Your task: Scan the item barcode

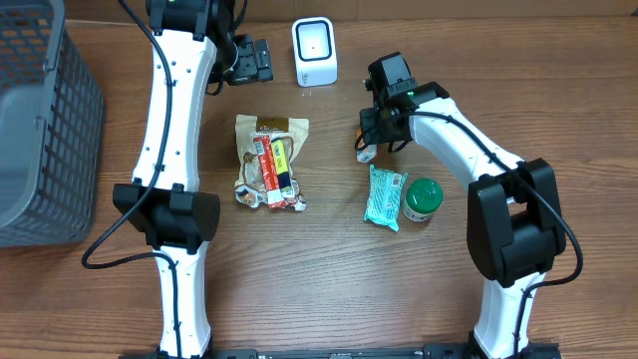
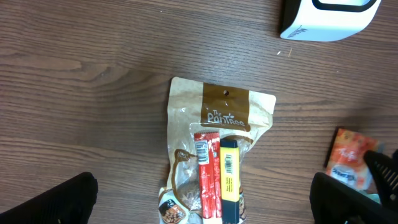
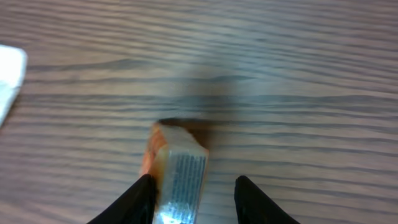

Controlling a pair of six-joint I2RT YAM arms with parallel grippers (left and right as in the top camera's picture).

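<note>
Overhead: the left end effector (image 1: 249,60) sits beside the scanner (image 1: 314,52). The right end effector (image 1: 381,135) is over an orange packet (image 1: 366,153) on the desk (image 1: 329,279).

Left wrist: jaws wide apart and empty. A snack bag (image 2: 214,143) fills the centre, and the packet's printed face shows at right.

Right wrist: the packet's striped edge shows. It touches one finger (image 3: 140,199) and is clear of the other, so it is released.

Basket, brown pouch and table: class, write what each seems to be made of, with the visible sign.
Basket: probably moulded plastic, matt grey; its walls are an even lattice.
Brown pouch: looks like matt kraft paper, with a clear glossy film window showing the contents.
Table: wood or wood-look laminate, slight sheen; grain lines show, but which cannot be told.
</note>
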